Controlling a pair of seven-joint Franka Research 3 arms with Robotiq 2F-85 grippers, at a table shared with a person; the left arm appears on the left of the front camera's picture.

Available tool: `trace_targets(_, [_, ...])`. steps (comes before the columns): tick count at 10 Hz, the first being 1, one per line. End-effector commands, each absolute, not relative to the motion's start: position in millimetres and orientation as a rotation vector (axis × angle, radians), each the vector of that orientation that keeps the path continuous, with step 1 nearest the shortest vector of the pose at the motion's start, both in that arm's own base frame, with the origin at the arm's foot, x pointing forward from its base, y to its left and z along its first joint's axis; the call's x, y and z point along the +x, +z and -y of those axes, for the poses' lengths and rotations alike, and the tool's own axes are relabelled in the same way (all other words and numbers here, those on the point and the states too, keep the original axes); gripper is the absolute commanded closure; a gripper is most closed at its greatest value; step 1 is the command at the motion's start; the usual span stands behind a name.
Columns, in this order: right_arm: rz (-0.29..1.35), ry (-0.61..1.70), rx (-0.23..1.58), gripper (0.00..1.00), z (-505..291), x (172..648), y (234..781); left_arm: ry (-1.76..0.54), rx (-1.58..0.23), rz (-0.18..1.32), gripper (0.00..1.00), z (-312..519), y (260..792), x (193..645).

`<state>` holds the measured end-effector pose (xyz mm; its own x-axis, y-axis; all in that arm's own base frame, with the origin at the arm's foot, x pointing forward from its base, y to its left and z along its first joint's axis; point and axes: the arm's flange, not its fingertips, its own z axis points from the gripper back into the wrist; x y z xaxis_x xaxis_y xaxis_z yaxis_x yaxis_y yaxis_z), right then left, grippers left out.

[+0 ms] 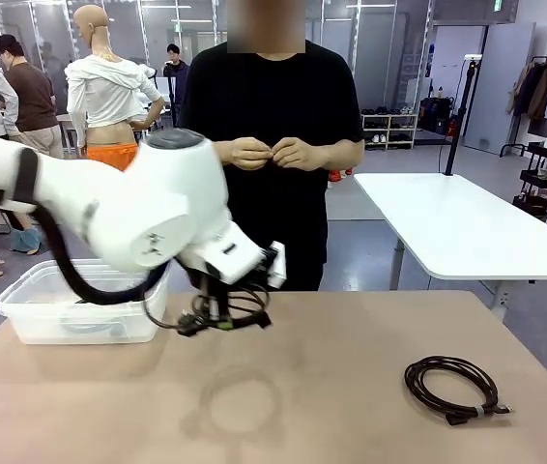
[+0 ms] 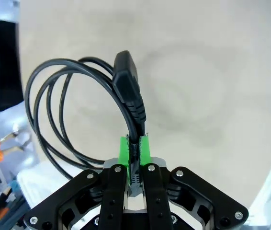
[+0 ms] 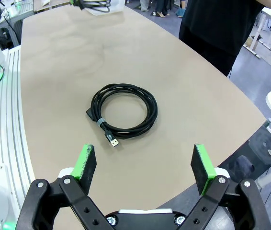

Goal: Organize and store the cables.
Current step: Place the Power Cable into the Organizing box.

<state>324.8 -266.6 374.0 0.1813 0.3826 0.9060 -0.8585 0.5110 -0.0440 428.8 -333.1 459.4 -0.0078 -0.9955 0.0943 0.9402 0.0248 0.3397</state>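
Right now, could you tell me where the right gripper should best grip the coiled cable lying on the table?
Probably at the pale tie band, where the loops are bundled, from straight above with the open right gripper: the coil lies flat.

Left gripper [image 2: 134, 146] clamps held cable [image 2: 126, 81], loops dangling over bare table [image 1: 331, 387]; free room below, clear bin [image 1: 22, 314] close at its left. Right gripper [image 3: 144, 165] spread wide: banded coil [image 3: 124, 113] ahead, bare table around it.

Table [image 1: 351, 338] with coiled cable [image 1: 452, 387], bin [image 1: 51, 324]
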Motion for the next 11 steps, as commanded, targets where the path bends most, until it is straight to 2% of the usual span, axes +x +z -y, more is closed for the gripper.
trace_targets(1, [1.046, 0.910, 0.547, 0.00, 262.4, 324.1, 377.6, -1.551, 0.239, 0.448, 1.00, 265.6, 487.4, 423.9])
trace_targets(6, [1.046, 0.910, 0.547, 0.00, 262.4, 324.1, 377.6, -1.596, 0.313, 0.461, 1.00, 150.0, 511.0, 449.9])
trace_targets(8, [1.046, 0.910, 0.547, 0.00, 262.4, 324.1, 377.6, -1.590, 0.282, 0.493, 1.00, 137.7, 513.9, 449.9])
trace_targets(9, [1.046, 0.910, 0.547, 0.00, 262.4, 324.1, 377.6, -1.575, 0.326, 0.423, 1.00, 141.1, 510.1, 453.7])
trace_targets(11, [1.046, 0.910, 0.547, 0.00, 262.4, 324.1, 377.6, -1.575, 0.326, 0.423, 1.00, 141.1, 510.1, 453.7])
